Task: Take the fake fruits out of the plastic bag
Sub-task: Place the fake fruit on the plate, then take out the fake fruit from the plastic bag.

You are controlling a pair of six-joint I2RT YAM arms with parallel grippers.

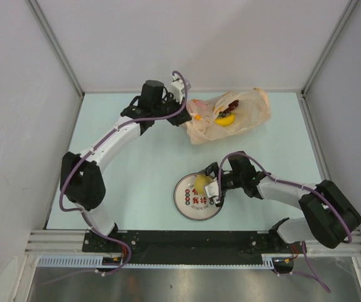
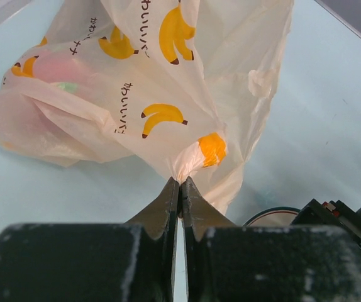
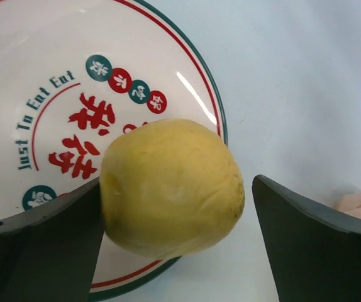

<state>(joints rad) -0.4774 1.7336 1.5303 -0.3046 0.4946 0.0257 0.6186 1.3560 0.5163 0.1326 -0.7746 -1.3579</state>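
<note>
The pale-orange plastic bag (image 1: pixel 237 112) lies at the back of the table, printed with bananas in the left wrist view (image 2: pixel 168 75). A yellow banana (image 1: pixel 224 121) and a dark red fruit (image 1: pixel 226 103) show at its mouth. A pink fruit (image 2: pixel 55 66) shows through the film. My left gripper (image 1: pixel 182 117) is shut on a bunched fold of the bag (image 2: pixel 180 179). The yellow lemon (image 1: pixel 204 184) rests on the white plate's rim (image 3: pixel 168 189). My right gripper (image 1: pixel 214 189) is open around it (image 3: pixel 177 185); the left finger touches the lemon, the right finger stands apart.
The round white plate (image 1: pixel 190 204) with red characters (image 3: pixel 55 75) sits near the front middle; its edge also shows in the left wrist view (image 2: pixel 272 217). Grey walls enclose the table on three sides.
</note>
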